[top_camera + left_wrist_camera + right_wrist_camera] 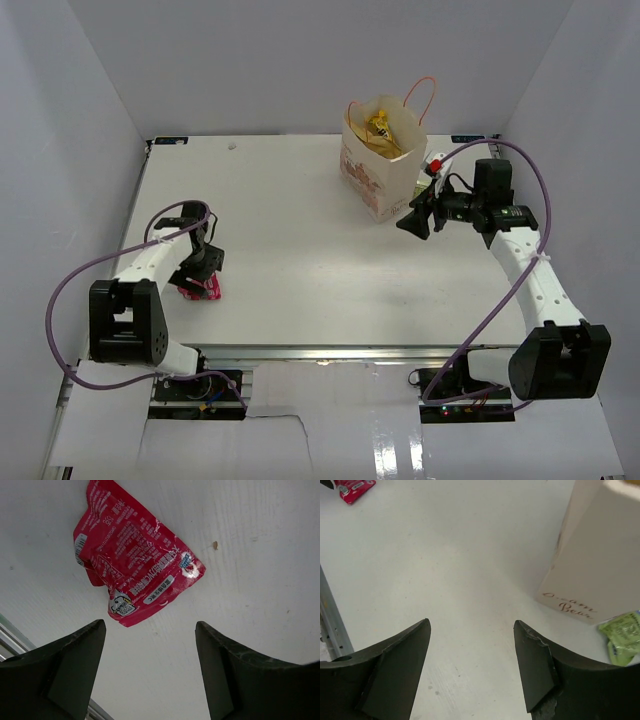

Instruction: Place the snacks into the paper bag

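The paper bag (380, 170) stands upright at the back right with orange loop handles; a yellow packet (380, 128) shows in its open top. A pink packet (130, 570) lies flat on the table at the near left, also in the top view (197, 291). My left gripper (150, 626) is open just above and beside it, touching nothing. My right gripper (471, 622) is open and empty, raised beside the bag's (600, 555) near right corner. A light-green packet (622, 639) lies at the bag's foot. The tan pouch and dark-brown packet are out of view.
White walls close in the table (300, 230) at the back and both sides. A metal rail (330, 620) runs along the near edge. A small red-and-white thing (436, 163) sits behind my right arm, next to the bag.
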Controlling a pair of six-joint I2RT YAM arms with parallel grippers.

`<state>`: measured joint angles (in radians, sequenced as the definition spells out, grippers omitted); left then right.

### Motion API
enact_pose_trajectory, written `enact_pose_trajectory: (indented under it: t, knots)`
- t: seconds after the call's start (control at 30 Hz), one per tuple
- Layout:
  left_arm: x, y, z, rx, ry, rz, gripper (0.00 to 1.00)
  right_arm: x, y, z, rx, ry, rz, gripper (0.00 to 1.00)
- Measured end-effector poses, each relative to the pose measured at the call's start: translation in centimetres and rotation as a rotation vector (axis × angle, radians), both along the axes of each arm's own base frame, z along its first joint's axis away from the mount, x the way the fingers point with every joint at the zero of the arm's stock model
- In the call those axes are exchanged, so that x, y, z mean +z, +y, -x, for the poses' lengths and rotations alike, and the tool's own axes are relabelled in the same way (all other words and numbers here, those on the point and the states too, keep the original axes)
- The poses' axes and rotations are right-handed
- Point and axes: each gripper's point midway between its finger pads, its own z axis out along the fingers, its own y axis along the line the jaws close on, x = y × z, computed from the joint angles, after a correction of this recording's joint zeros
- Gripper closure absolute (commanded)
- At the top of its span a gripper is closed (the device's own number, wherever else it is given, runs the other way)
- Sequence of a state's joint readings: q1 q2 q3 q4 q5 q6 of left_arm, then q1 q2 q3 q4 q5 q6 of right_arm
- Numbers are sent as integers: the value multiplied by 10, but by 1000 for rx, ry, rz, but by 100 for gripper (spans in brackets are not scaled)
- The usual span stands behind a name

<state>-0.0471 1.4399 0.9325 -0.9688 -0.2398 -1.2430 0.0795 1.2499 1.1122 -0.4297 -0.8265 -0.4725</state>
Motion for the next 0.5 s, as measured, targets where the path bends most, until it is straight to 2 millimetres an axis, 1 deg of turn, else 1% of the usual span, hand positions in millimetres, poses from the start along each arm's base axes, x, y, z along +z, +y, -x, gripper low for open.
enact_pose_trajectory:
  t: [0.07,0.1,0.23,0.27,0.37,0.43,0.47,0.5]
  knots:
    - [-4,4,3,9,17,-6,18,-12,-1,9,0,40,0,27]
    - [-5,5,4,13,21,-7,18,-13,0,12,3,45,-2,27]
    - [-10,18,4,45,23,-8,22,-5,1,19,13,22,-15,27]
    - [-11,21,4,54,27,-8,26,-4,2,20,16,19,-18,27]
    - [-19,29,2,68,44,-12,32,-2,3,22,24,23,-28,27]
    - [-25,30,2,67,57,-12,39,-2,4,23,27,29,-33,27]
    - [-28,31,3,65,64,-11,45,-3,4,23,29,31,-35,27]
    - [-30,31,3,65,65,-9,48,-4,4,24,30,33,-36,27]
